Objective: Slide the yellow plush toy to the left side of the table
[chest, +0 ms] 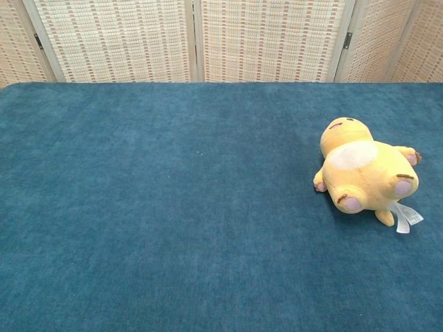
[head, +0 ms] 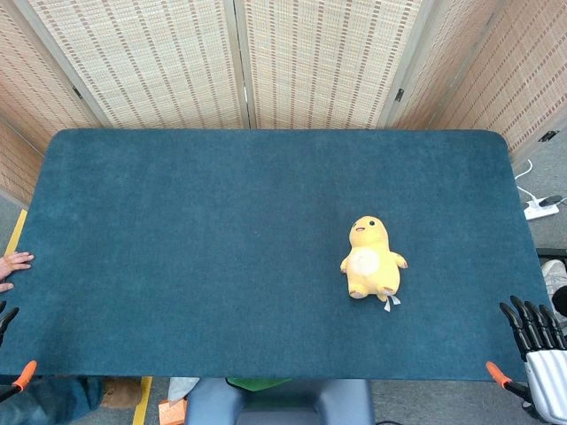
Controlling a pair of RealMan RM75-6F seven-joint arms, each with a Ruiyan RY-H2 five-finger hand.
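Two robot hands sit low at the near corners, so nothing has started. Far left, a person's bare hand rests on the worktop edge. Below it, the robot's left hand barely peeks in; whether its fingers are apart, I cannot tell. Across the wide dark teal felt-covered worktop, the yellow plush toy lies belly-up, right of centre, untouched. The right hand waits off the corner, fingers spread, holding nothing. The whole slide leftward remains.

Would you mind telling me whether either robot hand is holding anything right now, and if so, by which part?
Nothing is held. The yellow plush toy lies alone on the blue felt table; the right robot hand is open at the near edge, the left barely visible.
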